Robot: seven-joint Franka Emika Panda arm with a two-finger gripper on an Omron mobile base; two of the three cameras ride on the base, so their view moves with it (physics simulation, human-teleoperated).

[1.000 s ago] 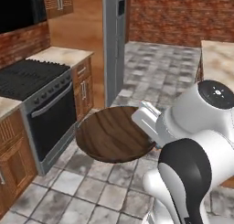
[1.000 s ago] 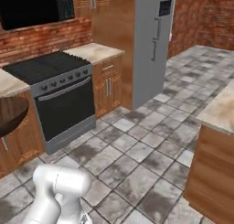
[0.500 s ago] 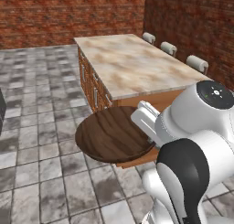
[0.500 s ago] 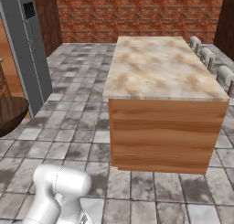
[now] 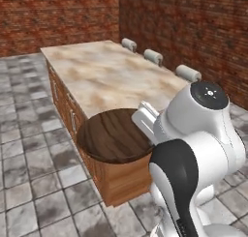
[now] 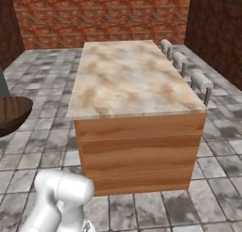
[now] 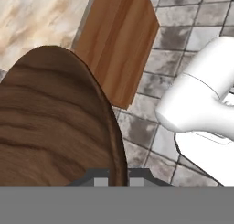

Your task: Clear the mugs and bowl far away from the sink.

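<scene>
The bowl (image 5: 114, 136) is a wide, dark brown wooden dish, held level above the near corner of the island in the left base view. My gripper (image 5: 141, 124) is shut on its right rim. In the hand view the bowl (image 7: 50, 127) takes up the left side and its rim runs down between the fingertips of my gripper (image 7: 117, 179). The bowl's edge (image 6: 12, 113) pokes in at the left of the right base view. The mugs and the sink are out of view.
A long island (image 6: 132, 79) with a marbled beige top and wooden sides stands just ahead. White-cushioned stools (image 5: 188, 72) line its right side. Grey tiled floor (image 5: 29, 183) surrounds it, with brick walls (image 6: 99, 13) behind.
The whole picture has swung from the stove and fridge round to the island, so the base has turned. The bowl stays in my gripper in the same place relative to the arm.
</scene>
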